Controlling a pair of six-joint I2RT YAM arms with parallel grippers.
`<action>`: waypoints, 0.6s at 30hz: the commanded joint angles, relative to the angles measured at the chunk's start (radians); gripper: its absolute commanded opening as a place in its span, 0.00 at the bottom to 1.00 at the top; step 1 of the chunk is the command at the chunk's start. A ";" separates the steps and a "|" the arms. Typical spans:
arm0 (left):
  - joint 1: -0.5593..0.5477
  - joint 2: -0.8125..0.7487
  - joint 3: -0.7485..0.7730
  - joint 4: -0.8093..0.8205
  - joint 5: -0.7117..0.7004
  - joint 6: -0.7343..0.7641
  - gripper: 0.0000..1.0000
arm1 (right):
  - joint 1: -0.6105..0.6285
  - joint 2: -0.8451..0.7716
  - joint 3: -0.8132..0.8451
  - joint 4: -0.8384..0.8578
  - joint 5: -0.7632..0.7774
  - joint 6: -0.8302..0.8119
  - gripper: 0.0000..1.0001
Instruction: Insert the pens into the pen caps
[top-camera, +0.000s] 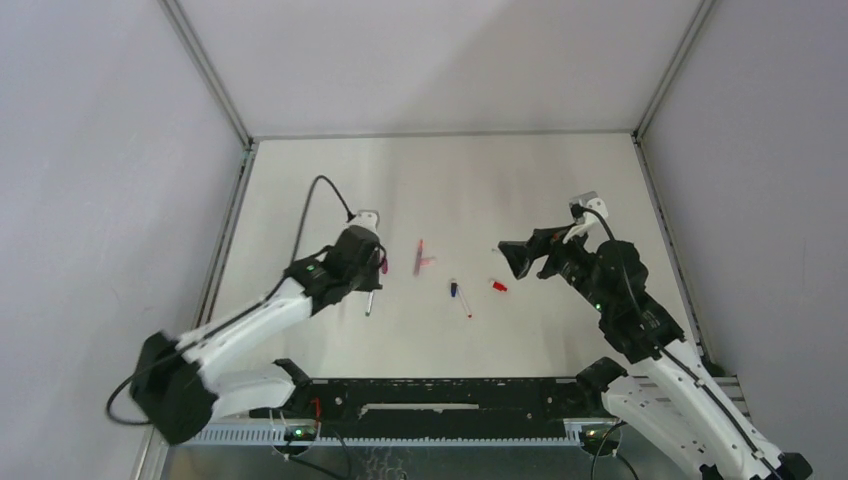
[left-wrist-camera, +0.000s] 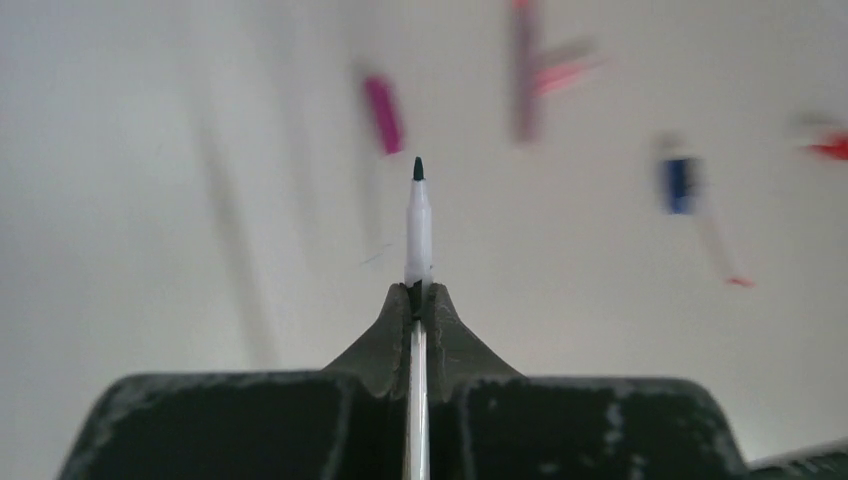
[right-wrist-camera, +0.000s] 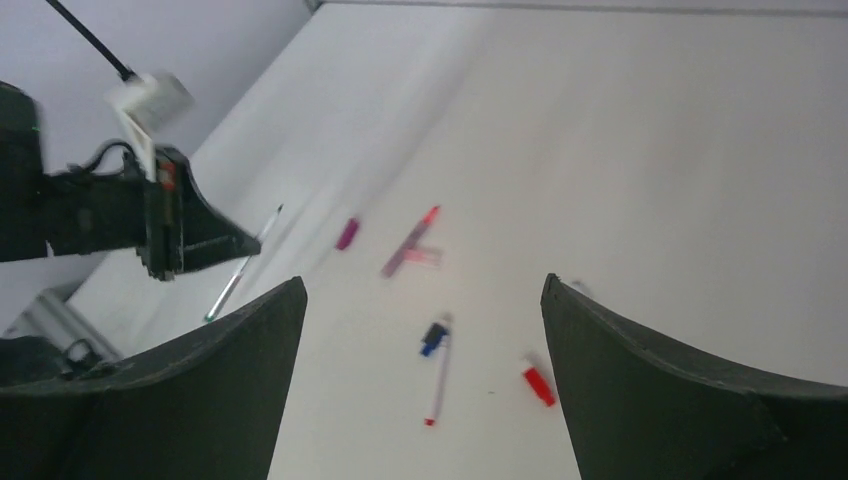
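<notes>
My left gripper (left-wrist-camera: 419, 290) is shut on a white pen (left-wrist-camera: 418, 230) with a dark green tip, held above the table; it also shows in the top view (top-camera: 370, 280). A magenta cap (left-wrist-camera: 382, 113) lies just beyond the pen tip. A pinkish-red pen (top-camera: 421, 250) lies mid-table with a pink cap (top-camera: 429, 262) beside it. A blue cap (right-wrist-camera: 434, 339) lies touching a thin pen (right-wrist-camera: 439, 385) with a red tip. A red cap (right-wrist-camera: 538, 385) lies to their right. My right gripper (right-wrist-camera: 425, 285) is open and empty, above and right of these, also in the top view (top-camera: 520, 258).
The white table (top-camera: 440, 180) is walled by grey panels, with metal rails along its left edge (top-camera: 228, 240) and right edge (top-camera: 668, 240). A black bar (top-camera: 440, 395) with both arm bases runs along the near edge.
</notes>
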 joint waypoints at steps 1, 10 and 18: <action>-0.030 -0.241 0.011 0.140 0.160 0.141 0.00 | 0.053 0.026 -0.062 0.257 -0.065 0.154 0.95; -0.032 -0.425 -0.110 0.464 0.517 0.136 0.00 | 0.187 0.198 -0.073 0.550 -0.156 0.220 0.88; -0.063 -0.380 -0.099 0.579 0.586 0.107 0.00 | 0.279 0.337 0.013 0.583 -0.151 0.191 0.77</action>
